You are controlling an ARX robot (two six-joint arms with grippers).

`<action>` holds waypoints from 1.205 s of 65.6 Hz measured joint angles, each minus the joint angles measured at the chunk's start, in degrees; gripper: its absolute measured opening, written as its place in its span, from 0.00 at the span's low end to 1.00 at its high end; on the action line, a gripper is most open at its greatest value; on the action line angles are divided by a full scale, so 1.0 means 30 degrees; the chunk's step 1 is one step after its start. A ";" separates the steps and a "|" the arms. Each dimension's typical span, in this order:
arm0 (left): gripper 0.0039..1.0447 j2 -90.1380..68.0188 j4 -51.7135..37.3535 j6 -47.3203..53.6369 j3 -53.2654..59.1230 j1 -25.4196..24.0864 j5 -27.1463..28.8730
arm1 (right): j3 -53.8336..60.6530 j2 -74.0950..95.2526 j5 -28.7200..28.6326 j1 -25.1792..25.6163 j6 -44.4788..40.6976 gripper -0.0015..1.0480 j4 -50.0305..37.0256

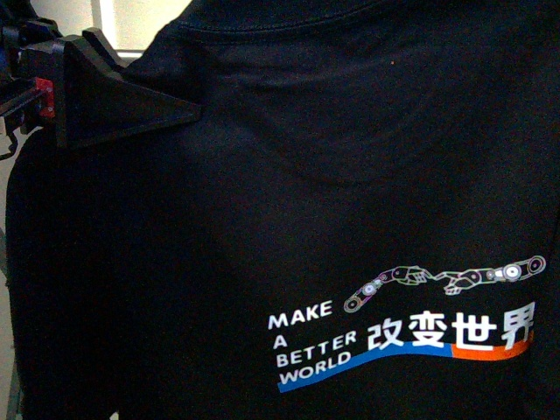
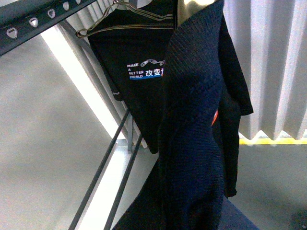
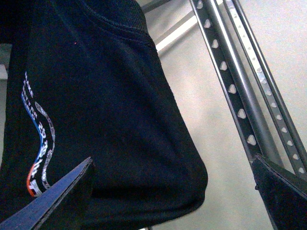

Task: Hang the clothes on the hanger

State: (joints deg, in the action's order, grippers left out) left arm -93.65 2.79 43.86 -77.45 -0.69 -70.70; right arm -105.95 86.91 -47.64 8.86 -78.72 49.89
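Fabric of the black T-shirt (image 1: 289,201) filled nearly the whole front view, its collar seam at 12 o'clock and its print (image 1: 402,328) at 5 o'clock: white "MAKE A BETTER WORLD", Chinese characters, 2 robot arms and a blue-orange swoosh. At 10 o'clock the left end effector (image 1: 131,103) showed only 1 black wedge-shaped finger, whose tip met the T-shirt near the shoulder. Whether it was pinching the cloth or spread could not be told. In the left wrist view dark fabric (image 2: 192,143) hung close before the camera and hid the fingers. Beyond it a black shirt (image 2: 139,96) with the same print hung on a wire hanger (image 2: 120,12) just beneath the grey rail (image 2: 33,21) with its row of heart-shaped holes. Whether that was the same garment could not be told. In the right wrist view the right end effector (image 3: 172,160) stood spread wide and gripped nothing. A rounded fold of the printed T-shirt lay between its 2 fingers, nearer 1 of them, and the rail ran down behind the other.
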 joint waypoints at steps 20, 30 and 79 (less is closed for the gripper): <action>0.06 0.0000 -0.0007 0.0000 0.0000 0.0007 0.0000 | -0.2288 0.1792 0.2812 -0.2739 -0.0911 0.93 0.1202; 0.06 0.0000 0.0000 0.0000 0.0000 0.0007 0.0000 | -0.2448 0.2441 0.3453 -0.3111 -0.0692 0.93 0.0925; 0.35 0.0007 -0.0073 -0.0262 -0.0007 0.0007 -0.0168 | 0.2339 0.1144 0.1938 -0.1341 -0.1217 0.07 -0.3432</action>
State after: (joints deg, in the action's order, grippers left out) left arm -93.62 2.57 43.07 -77.47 -0.67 -71.20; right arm -98.94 90.35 -41.82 4.84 -82.37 39.59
